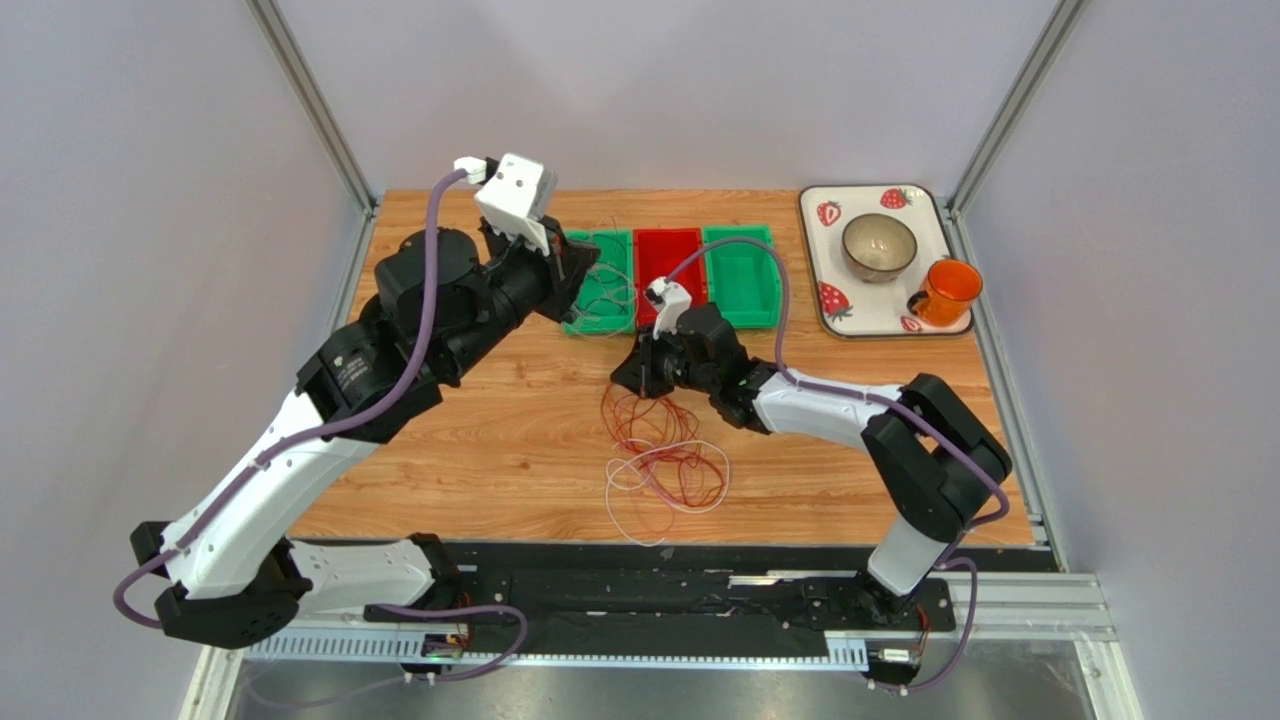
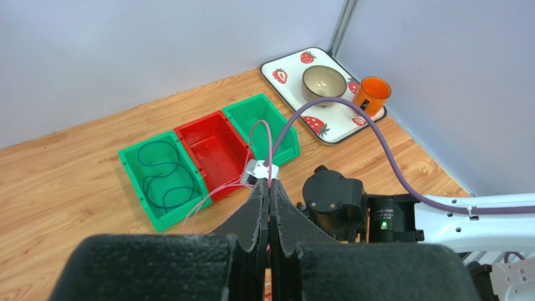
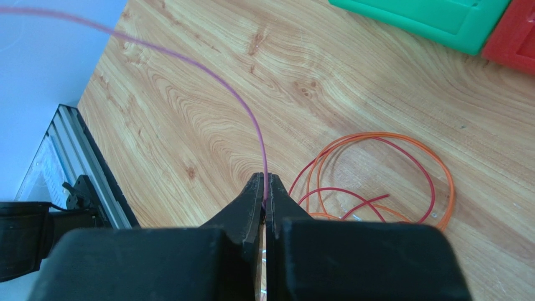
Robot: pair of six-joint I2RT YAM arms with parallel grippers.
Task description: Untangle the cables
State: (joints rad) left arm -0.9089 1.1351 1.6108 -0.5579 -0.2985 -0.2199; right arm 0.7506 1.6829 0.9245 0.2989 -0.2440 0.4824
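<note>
Pink cable [image 3: 260,144] betw. R gripper [image 3: 265,188] tips

Bright, even, seemingly overhead light, faint soft shadows, mild softness in close foregrounds.

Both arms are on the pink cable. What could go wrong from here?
1. The left gripper and right gripper are both shut on what looks like one pink cable. Pulling apart could yank it from the fingers or strain it.
2. The pile lies beside the right gripper. If the pink cable threads through it, loops may drag along.
</note>
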